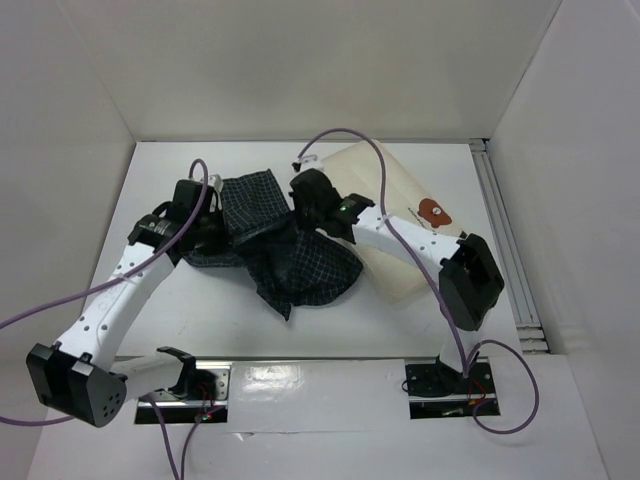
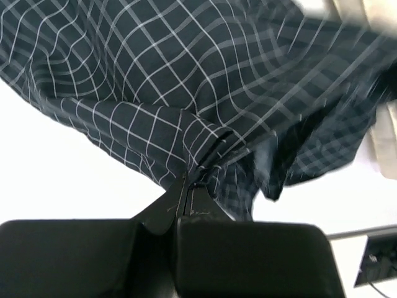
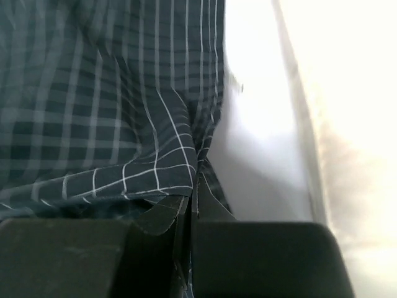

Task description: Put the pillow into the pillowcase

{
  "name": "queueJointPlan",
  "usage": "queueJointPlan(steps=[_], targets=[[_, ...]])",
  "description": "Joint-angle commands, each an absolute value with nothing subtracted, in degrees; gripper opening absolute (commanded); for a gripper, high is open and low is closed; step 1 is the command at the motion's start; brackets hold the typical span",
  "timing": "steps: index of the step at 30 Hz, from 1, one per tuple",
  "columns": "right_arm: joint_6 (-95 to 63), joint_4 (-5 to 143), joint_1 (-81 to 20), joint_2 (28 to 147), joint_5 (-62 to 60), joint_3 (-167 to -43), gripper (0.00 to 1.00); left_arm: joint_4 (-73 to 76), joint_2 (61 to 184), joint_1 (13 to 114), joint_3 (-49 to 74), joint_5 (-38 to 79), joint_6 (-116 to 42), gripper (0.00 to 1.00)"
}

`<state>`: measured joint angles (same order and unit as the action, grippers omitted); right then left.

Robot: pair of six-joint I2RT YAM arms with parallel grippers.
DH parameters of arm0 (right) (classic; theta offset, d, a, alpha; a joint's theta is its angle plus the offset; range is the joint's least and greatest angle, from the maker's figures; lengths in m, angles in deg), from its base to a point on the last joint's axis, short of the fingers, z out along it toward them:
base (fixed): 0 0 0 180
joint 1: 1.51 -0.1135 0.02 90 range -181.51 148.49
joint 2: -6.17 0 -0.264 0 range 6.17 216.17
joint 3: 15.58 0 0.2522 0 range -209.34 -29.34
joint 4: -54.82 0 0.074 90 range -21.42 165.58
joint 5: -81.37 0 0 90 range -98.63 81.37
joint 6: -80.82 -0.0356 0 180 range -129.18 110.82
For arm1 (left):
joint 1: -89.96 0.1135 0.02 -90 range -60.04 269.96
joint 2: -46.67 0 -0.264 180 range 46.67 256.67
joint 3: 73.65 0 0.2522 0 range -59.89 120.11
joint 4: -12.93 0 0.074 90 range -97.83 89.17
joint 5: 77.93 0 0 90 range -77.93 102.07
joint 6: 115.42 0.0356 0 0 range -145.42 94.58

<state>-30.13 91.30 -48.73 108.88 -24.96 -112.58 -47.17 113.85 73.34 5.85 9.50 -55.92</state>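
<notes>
- Lowest in the top view, the white table [image 1: 200,320] is bare between the arm bases and the cloth; both arms reach up-frame from there.
- The left gripper [image 2: 186,180] is pinched tight on a gathered fold of the pillowcase [image 2: 186,74]. In the left wrist view the check cloth fans up and away from its closed tips.
- The right gripper [image 3: 195,186] is likewise clamped on a hem-like edge of the pillowcase, seen at lower centre of the right wrist view.
- In the top view the pillowcase [image 1: 290,255] lies crumpled at centre frame, bunched between the two grips. Its right side laps against the pillow's left edge.
- The pillow [image 1: 400,190] sits in the upper right of that view, flat on the table, bear print [image 1: 434,211] showing. Nearly all of it is outside the case.
- Judged step: getting hold of the case and finding its mouth; insertion has not started.
- The next move seems to call for opening the left gripper to take a new grip on the case, then drawing it right over the pillow's near corner.
- Whether each grip holds a single layer of the mouth cannot be told. A pinch through both layers would keep it shut.
</notes>
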Motion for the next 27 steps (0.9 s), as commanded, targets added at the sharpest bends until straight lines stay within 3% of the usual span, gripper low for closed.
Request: queueJointPlan(steps=[1,3,4,6,7,9,20,27], targets=[[-28.0,94.2,-46.0,110.4,-27.6,-117.0,0.0,-49.9,112.6,72.9,2.9,10.4,-56.5,0.0],[-28.0,95.1,-46.6,112.0,-27.6,-117.8,0.0,-49.9,114.1,72.4,3.4,9.7,-55.2,0.15],[-27.5,94.6,-47.3,112.0,-26.7,-116.7,0.0,-49.9,114.8,71.9,3.4,9.0,-54.7,0.28],[-27.5,93.8,-47.3,110.4,-24.5,-114.3,0.0,-49.9,114.8,69.9,5.9,6.5,-53.7,0.6],[-27.5,93.2,-47.8,110.4,-24.0,-114.2,0.0,-48.6,114.8,69.2,6.6,6.0,-53.0,0.83],[-27.5,92.5,-47.8,108.9,-21.6,-113.4,0.0,-47.2,114.8,67.2,7.8,6.0,-52.0,0.91],[-26.4,92.6,-44.7,109.4,-15.4,-113.9,0.0,-36.0,121.0,54.3,5.9,-4.9,-43.7,0.94],[-25.9,92.6,-42.7,108.3,-12.3,-111.6,0.0,-28.1,126.8,53.0,3.6,-11.9,-40.9,0.94]])
